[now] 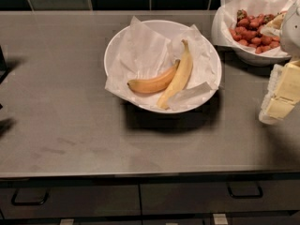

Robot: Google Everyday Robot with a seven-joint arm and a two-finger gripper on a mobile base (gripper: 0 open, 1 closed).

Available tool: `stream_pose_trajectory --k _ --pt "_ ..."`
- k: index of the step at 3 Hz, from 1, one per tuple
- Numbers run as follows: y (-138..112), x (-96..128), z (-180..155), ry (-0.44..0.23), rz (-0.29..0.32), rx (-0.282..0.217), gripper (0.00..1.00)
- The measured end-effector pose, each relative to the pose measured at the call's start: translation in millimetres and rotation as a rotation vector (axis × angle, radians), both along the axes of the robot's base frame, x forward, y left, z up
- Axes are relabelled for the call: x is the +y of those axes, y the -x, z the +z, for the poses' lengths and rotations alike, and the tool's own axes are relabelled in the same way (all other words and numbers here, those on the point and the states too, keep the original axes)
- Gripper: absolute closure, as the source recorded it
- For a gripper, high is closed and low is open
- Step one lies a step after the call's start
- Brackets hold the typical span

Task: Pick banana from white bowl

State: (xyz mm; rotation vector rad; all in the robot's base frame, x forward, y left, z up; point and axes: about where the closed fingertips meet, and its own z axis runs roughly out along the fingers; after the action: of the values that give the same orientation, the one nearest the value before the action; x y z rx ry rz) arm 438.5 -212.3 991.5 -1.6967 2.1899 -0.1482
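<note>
The steel counter (pixel 70 125) had the white bowl (pixel 159 23) sitting on it, paper-lined, with a strawberry bowl (pixel 253 60) just off to its upper right. The gripper (pixel 281 95) hung to the white bowl's right, well apart from it (couldn't tell how open it was, or if it held anything). The banana (pixel 180 76) lay in the white bowl's right half, touching a shorter orange-yellow banana (pixel 152 84).

Dim light; white bowl (pixel 108 50) shadows the counter (pixel 70 125), end effector (pixel 280 102) pale at right edge.
</note>
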Motion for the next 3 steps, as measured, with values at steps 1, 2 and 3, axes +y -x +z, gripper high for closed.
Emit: stream_pose_trajectory --k 1,2,3 --pt "-0.1 0.0 0.1 0.0 0.0 0.0 0.0" --pt "-9.6 2.8 11.3 -0.039 0.02 -0.038 0.0" --pt "-28.4 28.8 27.3 -0.097 0.114 -0.085 0.0"
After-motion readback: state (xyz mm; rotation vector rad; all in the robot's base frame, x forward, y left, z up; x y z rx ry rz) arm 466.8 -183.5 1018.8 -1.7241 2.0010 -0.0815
